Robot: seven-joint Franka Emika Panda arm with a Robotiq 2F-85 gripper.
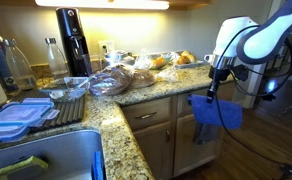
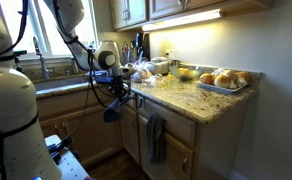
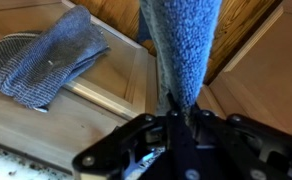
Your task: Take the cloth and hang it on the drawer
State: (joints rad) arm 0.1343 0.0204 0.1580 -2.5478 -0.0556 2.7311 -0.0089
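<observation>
Lighting mixed and warm; sharpness fair in the room views, poor at my wrist.

In both exterior views a light strip (image 1: 106,4) under the wall cabinets burns out to white and throws glare on the polished countertop (image 1: 111,122); below the counter edge the cabinet fronts sit in shade. In an exterior view a window (image 2: 48,28) admits pale daylight at the back, and my arm (image 2: 11,100) reads shaded and greyish up close. All frames are small and grainy. In the wrist view my pincer (image 3: 181,120) is a dark, unfocused mass at the bottom. The cloth (image 3: 186,45) it grips is blurred by closeness. The towel (image 3: 46,55) beyond is sharper and evenly lit.
</observation>
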